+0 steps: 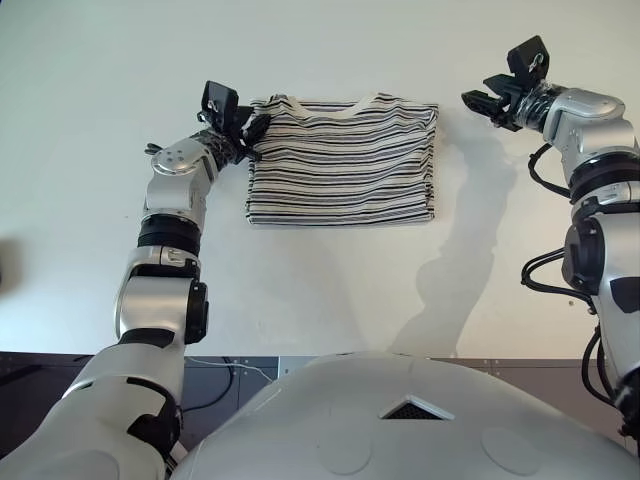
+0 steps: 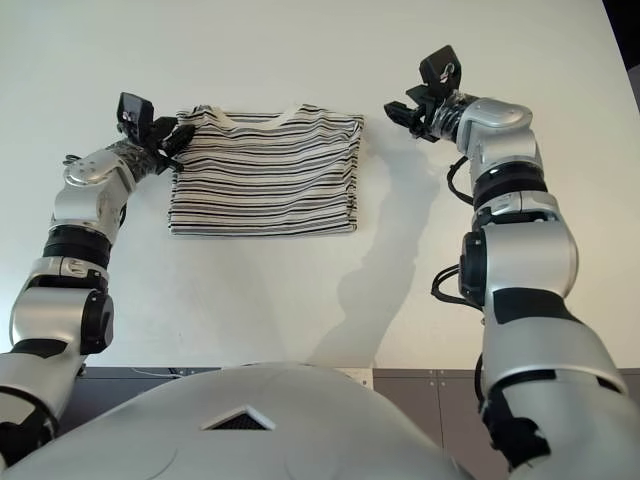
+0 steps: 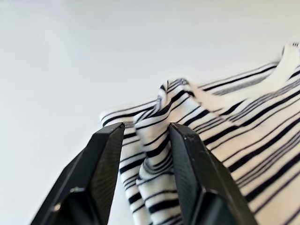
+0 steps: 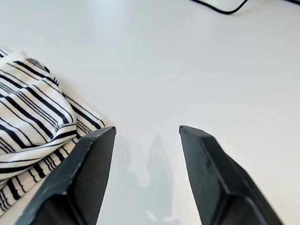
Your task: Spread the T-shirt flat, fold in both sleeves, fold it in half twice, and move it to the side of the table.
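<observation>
White table (image 1: 330, 300) underneath everything. On its far middle, striped T-shirt (image 1: 345, 165): lying as a neat rectangle, collar toward the far edge, sleeves apparently tucked in already. Probably at the halving stage.

Left gripper (image 3: 146, 129) at the shirt's far left corner, by the shoulder. Open, with a raised ridge of striped cloth between its fingers (image 3: 105, 159).

Right gripper (image 4: 147, 131) just beside the far right corner, over bare table. Spread wide, holding nothing, close to the shoulder but apart from it.

Judging from here, several ways to go wrong:
- **Lopsided lift:** one corner between open fingers, the other free. Likely to drag the shirt askew and twist the rectangle if pinched and raised now.
- **Shallow bite on the left:** possibly catching the top layer alone. Enough to peel open the tucked sleeve under a pull.
- **Miss on the right:** liable to close on table rather than cloth if lowered straight down, being off the shoulder.
- **Hard crease:** bunched ridge at the left corner, apt to press in once folded over.

Safer to seat both grips on the matching corners first, then raise both together.
</observation>
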`<state>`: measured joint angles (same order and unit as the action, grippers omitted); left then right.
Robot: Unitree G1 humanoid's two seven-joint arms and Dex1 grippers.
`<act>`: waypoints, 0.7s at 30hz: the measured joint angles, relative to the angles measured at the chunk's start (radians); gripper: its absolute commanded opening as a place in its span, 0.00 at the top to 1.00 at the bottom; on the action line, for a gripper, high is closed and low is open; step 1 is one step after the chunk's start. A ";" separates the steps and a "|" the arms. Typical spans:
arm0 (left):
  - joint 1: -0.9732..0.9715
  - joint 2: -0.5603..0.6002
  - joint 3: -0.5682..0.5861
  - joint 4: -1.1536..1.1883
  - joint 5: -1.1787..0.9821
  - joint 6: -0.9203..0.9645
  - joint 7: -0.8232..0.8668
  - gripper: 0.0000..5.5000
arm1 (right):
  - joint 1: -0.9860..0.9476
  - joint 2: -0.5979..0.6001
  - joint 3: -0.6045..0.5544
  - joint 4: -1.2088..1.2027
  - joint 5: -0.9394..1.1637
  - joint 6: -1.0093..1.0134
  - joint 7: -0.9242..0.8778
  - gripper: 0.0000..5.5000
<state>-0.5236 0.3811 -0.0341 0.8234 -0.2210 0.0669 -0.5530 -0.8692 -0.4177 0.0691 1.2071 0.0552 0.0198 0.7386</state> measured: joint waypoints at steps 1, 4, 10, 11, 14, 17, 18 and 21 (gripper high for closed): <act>-0.005 -0.014 0.006 0.000 0.000 0.000 0.004 0.68 | 0.004 0.010 0.000 -0.020 -0.004 -0.020 0.006 0.52; -0.016 -0.040 0.011 0.007 0.026 -0.013 0.030 0.68 | 0.026 0.049 0.018 -0.120 -0.014 -0.099 0.061 0.52; -0.094 -0.021 -0.019 0.105 0.174 -0.157 0.139 0.68 | 0.074 0.064 0.135 -0.181 -0.142 -0.280 0.094 0.52; -0.099 -0.020 -0.035 0.109 0.206 -0.191 0.150 0.68 | 0.081 0.062 0.172 -0.165 -0.189 -0.322 0.082 0.52; -0.121 -0.014 -0.092 0.091 0.314 -0.310 0.192 0.68 | 0.098 0.041 0.306 -0.093 -0.359 -0.469 -0.030 0.52; -0.120 0.012 -0.188 -0.099 0.446 -0.441 0.188 0.68 | 0.071 0.000 0.354 -0.041 -0.429 -0.522 -0.119 0.52; -0.115 0.019 -0.210 -0.165 0.476 -0.464 0.182 0.68 | 0.068 -0.010 0.354 -0.033 -0.434 -0.524 -0.124 0.52; 0.011 0.031 -0.308 -0.477 0.530 -0.485 0.099 0.68 | 0.057 -0.050 0.353 -0.020 -0.433 -0.527 -0.077 0.52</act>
<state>-0.5128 0.4124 -0.3420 0.3467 0.3093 -0.4178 -0.4542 -0.8119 -0.4675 0.4218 1.1866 -0.3774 -0.5068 0.6614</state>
